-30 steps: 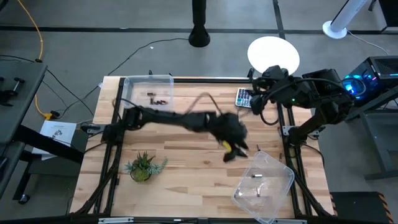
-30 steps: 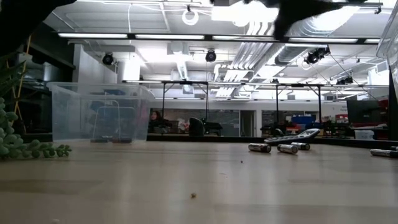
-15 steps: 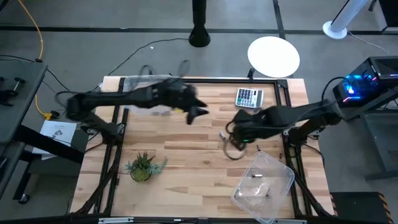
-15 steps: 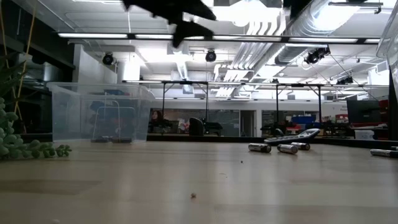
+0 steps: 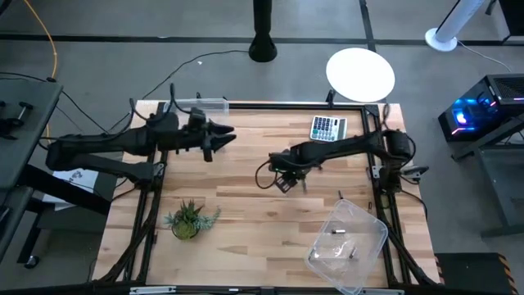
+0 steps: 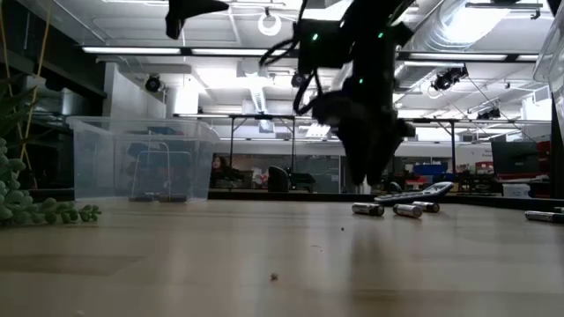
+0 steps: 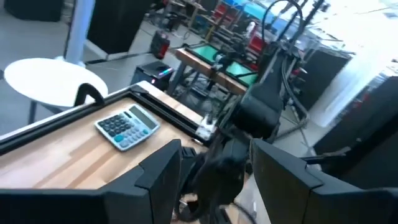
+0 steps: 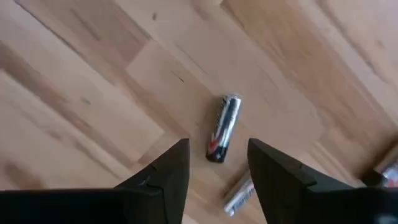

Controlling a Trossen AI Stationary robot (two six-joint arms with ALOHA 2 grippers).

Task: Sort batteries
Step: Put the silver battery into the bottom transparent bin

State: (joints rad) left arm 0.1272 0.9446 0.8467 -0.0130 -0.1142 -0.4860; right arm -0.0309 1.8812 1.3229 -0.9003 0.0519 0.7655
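Several small silvery-dark batteries lie on their sides on the wood. One battery (image 8: pixel 222 127) lies between my right gripper's (image 8: pixel 217 144) open fingers, which hover just above it without touching; a second battery (image 8: pixel 239 196) lies close by. The low view shows three batteries (image 6: pixel 368 210) in a row under my right gripper (image 6: pixel 366 176), which sits at mid-table (image 5: pixel 285 179). My left gripper (image 5: pixel 221 141) is open and holds nothing, raised near the far-left clear bin (image 5: pixel 201 102). The near-right clear bin (image 5: pixel 348 238) holds a few batteries (image 5: pixel 336 232).
A grey calculator (image 5: pixel 327 128) lies at the far right of the table, beyond the right arm. A small potted plant (image 5: pixel 188 220) stands near the left edge. Bare wood lies between the plant and the near-right bin. A white round table (image 5: pixel 360 72) stands beyond the table.
My left gripper has swung quickly from mid-table, right of centre, up and back toward the far-left bin. My right gripper has swept from the far-right corner by the calculator to mid-table and come down over the loose batteries. The batteries on the table have stayed put.
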